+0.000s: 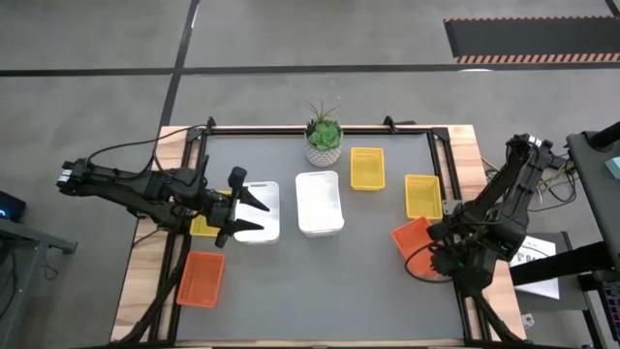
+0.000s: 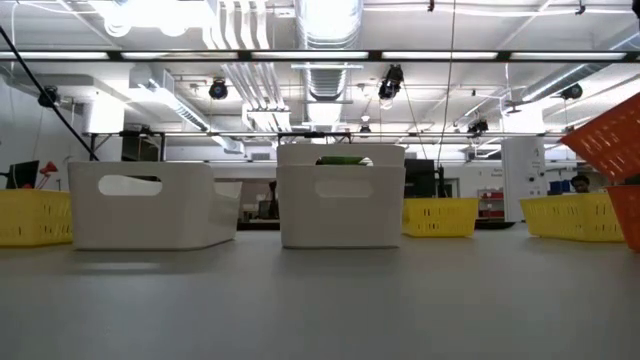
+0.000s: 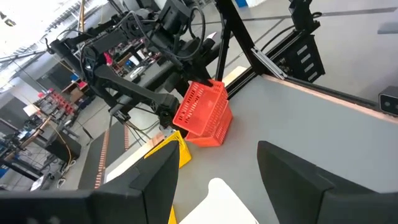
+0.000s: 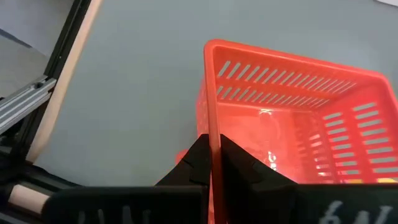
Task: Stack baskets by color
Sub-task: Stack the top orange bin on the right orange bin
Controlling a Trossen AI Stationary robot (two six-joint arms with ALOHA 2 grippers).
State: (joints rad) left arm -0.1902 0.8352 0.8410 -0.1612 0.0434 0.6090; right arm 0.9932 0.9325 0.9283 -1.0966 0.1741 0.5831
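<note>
My right gripper (image 4: 212, 163) is shut on an orange basket (image 1: 411, 237) near the table's right edge. That basket shows tilted in the left wrist view (image 3: 203, 116) and in the low view (image 2: 608, 150). My left gripper (image 1: 254, 214) hovers open above the left white basket (image 1: 262, 209), touching nothing. A yellow basket (image 1: 203, 225) lies partly under the left arm. A second orange basket (image 1: 201, 278) rests flat at the near left. Another white basket (image 1: 320, 202) stands mid-table, with two yellow baskets (image 1: 366, 168) (image 1: 421, 196) to its right. My right gripper pinches the top rim of one basket wall (image 4: 211, 134), on the side toward the table's near edge. One finger is inside the basket and one outside. The fingers slant down from the right. The basket is tilted, its held side raised; whether its low edge touches the table does not show.
A small potted green plant (image 1: 324, 138) stands at the far edge, behind the middle white basket. Black frame rails (image 1: 441, 170) run along the table's sides. Bare grey tabletop (image 1: 320, 291) lies along the near middle.
</note>
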